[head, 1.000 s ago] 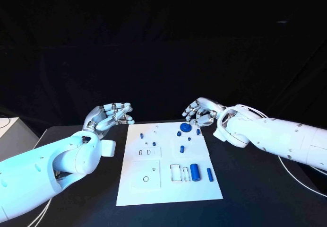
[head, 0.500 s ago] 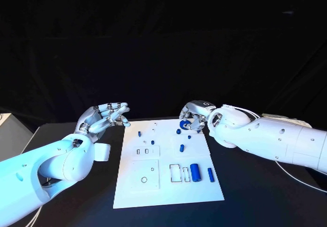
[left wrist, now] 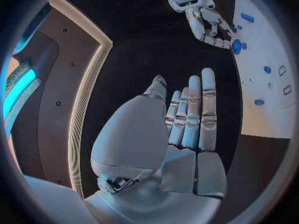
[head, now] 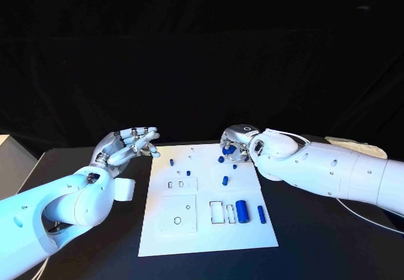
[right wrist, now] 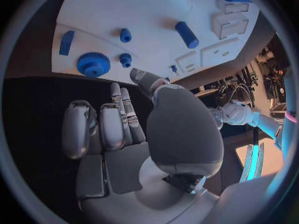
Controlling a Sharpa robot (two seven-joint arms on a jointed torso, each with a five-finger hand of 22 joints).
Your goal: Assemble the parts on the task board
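- The task board (head: pixel 206 224) lies flat in the middle of the black surface (head: pixel 328 239), its long axis running away from the robot, with small blue parts scattered over its far half and near right corner.
- The blue gear (right wrist: pixel 93 63) sits at the far end of the board, right by the right hand (head: pixel 236 149); that hand hovers just over it, fingers curled downward around it. Whether they already touch or grip the gear I cannot tell, since the hand covers it from above.
- In the right wrist view the gear lies just beyond the fingertips (right wrist: pixel 138 75), so the reach is short and straight ahead of the palm.
- The left hand (head: pixel 131 147) hangs off the board's far left corner, empty, fingers apart and loosely bent; it is the farther hand from the gear.
- Near the gear stand small blue pegs (right wrist: pixel 125 35) and a short blue cylinder (right wrist: pixel 186 34); they crowd the approach and could be knocked.
- A larger blue cylinder (head: pixel 241 211) and a thin blue bar (head: pixel 261 214) lie near the front right, beside the rectangular slots (head: pixel 222 213), well apart from both hands.
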